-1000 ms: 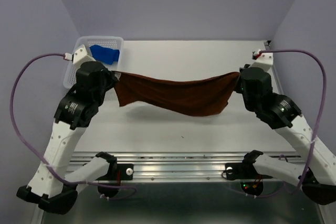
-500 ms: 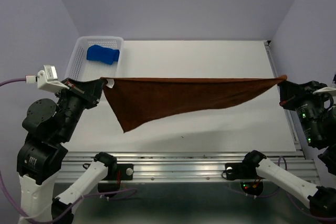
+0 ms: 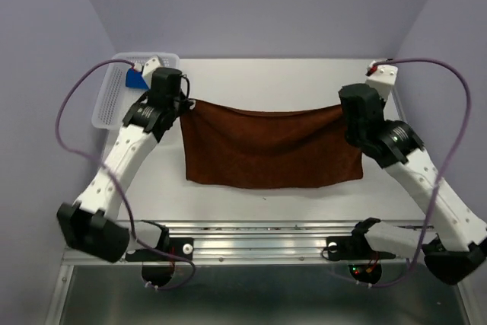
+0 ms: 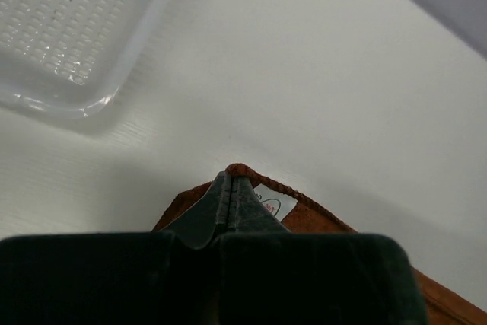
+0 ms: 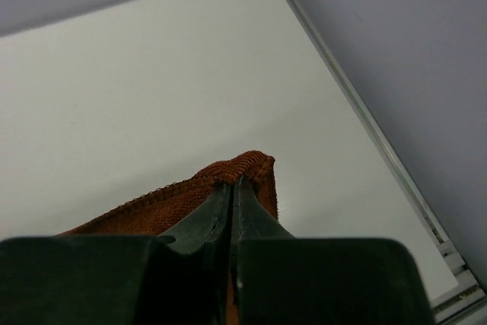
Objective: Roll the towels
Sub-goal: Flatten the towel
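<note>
While your left gripper (image 4: 231, 188) pinches the rust-brown towel (image 3: 272, 148) at its ten-o'clock corner, your right gripper (image 5: 232, 192) clamps the two-o'clock corner.

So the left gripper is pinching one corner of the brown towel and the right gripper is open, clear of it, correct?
No. The right gripper is shut on the other corner of the brown towel, not open; the right wrist view shows it. The left gripper is pinching its corner, as you said.

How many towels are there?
2. The brown towel hangs spread between the left gripper and right gripper. The blue towel lies in the white basket, far left, mostly hidden behind the left arm.
</note>
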Robot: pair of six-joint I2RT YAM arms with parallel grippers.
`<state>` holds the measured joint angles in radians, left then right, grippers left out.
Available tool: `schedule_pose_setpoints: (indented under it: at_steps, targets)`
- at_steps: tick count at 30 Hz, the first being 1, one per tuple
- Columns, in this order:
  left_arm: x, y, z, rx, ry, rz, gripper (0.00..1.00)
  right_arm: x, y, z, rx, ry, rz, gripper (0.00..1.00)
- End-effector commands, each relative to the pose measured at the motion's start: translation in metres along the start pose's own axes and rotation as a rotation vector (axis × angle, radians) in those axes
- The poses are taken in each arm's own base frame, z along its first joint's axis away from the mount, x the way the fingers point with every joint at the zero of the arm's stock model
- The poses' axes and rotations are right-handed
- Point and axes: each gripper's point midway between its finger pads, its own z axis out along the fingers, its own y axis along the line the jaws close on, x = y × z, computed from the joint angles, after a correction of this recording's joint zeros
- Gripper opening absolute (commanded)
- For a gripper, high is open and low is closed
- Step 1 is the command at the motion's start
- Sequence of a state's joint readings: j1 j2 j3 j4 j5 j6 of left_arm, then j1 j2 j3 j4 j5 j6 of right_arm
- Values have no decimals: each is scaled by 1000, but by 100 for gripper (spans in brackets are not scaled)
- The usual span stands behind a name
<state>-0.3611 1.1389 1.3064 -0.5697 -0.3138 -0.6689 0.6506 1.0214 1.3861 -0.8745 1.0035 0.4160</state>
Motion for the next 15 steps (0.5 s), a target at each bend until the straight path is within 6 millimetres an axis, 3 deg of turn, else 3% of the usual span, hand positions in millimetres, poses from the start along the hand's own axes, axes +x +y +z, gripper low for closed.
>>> schedule_pose_setpoints:
  at_steps: [1,2,3,4,5,6,7,8,9,10,11,12,13,14,15]
  targets:
    - [15,16,77,-134,30,43,0,29,3,70,69,88,-34,1]
    - [23,19,108,-150,51,51,0,26,6,97,41,73,20,1]
    - [20,13,123,-134,54,62,0,46,-14,127,73,123,22,1]
    - [20,9,137,-114,71,57,0,70,-3,156,43,187,-30,1]
    - [37,13,166,-140,123,73,0,77,-2,174,50,204,-45,1]
    - [24,0,179,-118,96,83,0,91,5,205,51,256,-103,1]
    - [23,-2,192,-123,96,84,0,94,12,219,46,265,-122,1]
    - [39,4,221,-155,130,101,0,97,15,234,41,276,-144,1]
    - [19,-13,235,-126,90,94,0,97,24,249,28,272,-156,1]
    - [44,-4,262,-155,159,123,0,101,27,276,24,289,-172,1]
    - [20,-26,271,-111,115,117,0,101,29,288,19,291,-185,1]
    - [21,-27,283,-116,123,123,0,102,34,299,14,290,-194,1]
    - [21,-28,292,-116,126,139,0,83,35,312,14,254,-194,1]
    - [39,-18,310,-145,163,156,0,85,30,324,24,259,-197,1]
    - [26,-28,315,-126,134,150,0,103,36,340,20,286,-208,1]
